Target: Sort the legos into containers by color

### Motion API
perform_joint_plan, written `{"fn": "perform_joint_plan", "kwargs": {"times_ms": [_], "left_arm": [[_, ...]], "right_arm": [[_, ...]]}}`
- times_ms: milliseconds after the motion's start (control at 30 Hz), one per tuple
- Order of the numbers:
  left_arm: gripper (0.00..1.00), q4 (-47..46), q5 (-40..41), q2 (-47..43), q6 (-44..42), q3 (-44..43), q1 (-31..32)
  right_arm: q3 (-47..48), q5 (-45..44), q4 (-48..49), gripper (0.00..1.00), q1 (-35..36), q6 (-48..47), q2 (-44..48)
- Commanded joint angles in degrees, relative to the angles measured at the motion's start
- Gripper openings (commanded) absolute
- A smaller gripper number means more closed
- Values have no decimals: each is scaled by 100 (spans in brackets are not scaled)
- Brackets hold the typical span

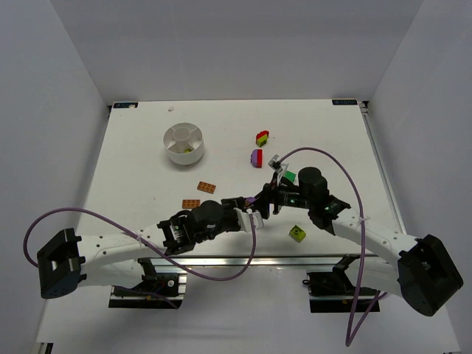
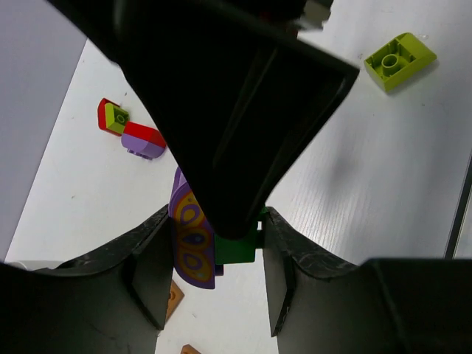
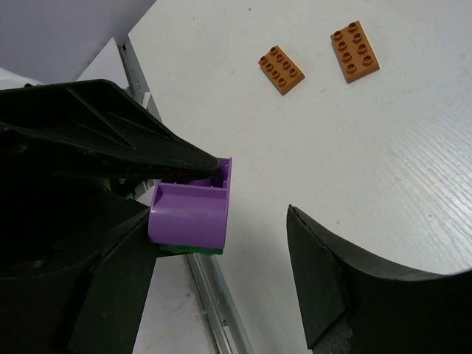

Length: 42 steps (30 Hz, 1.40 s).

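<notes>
White desk (image 1: 133, 169) beneath: our left hand (image 2: 214, 284) clamps a purple-and-green plastic brick (image 2: 193, 240); our right hand (image 3: 251, 236) gapes around it.

Left wrist view: a black wedge-shaped finger (image 2: 228, 110) hides most of the green plastic brick (image 2: 237, 249) and the top of the purple curved plastic brick (image 2: 193, 243); the lower edge cuts a flat orange studded plate (image 2: 190, 349). Top view: round white divided dish (image 1: 175, 156), contents too small to tell.
</notes>
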<state>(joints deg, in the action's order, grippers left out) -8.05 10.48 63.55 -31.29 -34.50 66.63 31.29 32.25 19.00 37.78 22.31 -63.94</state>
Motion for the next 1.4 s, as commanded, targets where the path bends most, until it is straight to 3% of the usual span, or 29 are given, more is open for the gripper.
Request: {"fn": "perform_joint_plan", "kwargs": {"times_ms": [0,733,1033,1367], "left_arm": [[0,-126,-90,-132,-9,-83,96],[0,-12,-187,79,35,-83,166],[0,6,-116,-35,0,-57,166],[0,6,-72,-106,-18,-39,175]], "right_arm": [[211,-122,121,72,133,-279,-101],[106,-166,420,73,133,-358,295],[141,-166,358,69,124,-385,242],[123,-114,385,54,98,-394,259]]}}
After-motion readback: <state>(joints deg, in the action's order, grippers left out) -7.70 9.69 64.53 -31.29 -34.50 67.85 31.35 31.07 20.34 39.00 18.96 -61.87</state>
